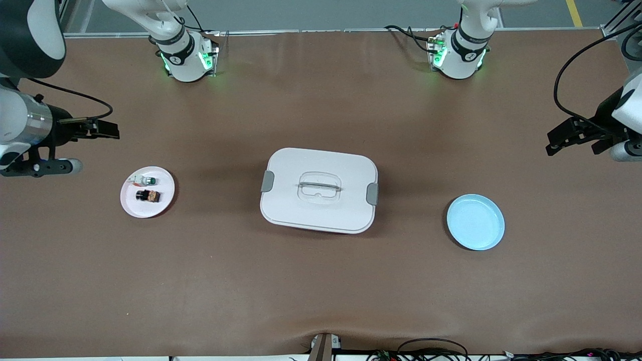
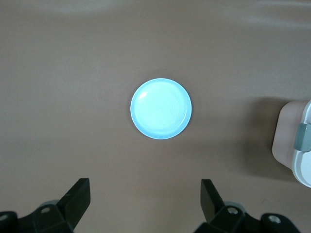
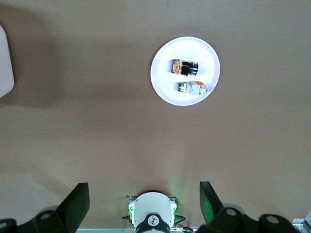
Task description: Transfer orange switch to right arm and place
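Note:
The orange switch (image 1: 148,196), a tiny black block with an orange centre, lies on a small white plate (image 1: 135,206) toward the right arm's end of the table. It also shows in the right wrist view (image 3: 183,67) on that plate (image 3: 163,82). My right gripper (image 1: 108,129) is open and empty, up in the air over bare table beside the plate; its jaws (image 3: 144,201) stand wide apart. My left gripper (image 1: 556,143) is open and empty, high over the left arm's end of the table, with its jaws (image 2: 145,199) wide apart.
A small white part with a green cap (image 1: 146,180) lies on the same plate, beside the switch. A white lidded box (image 1: 319,190) stands mid-table. An empty light blue plate (image 1: 475,222) lies toward the left arm's end and shows in the left wrist view (image 2: 161,108).

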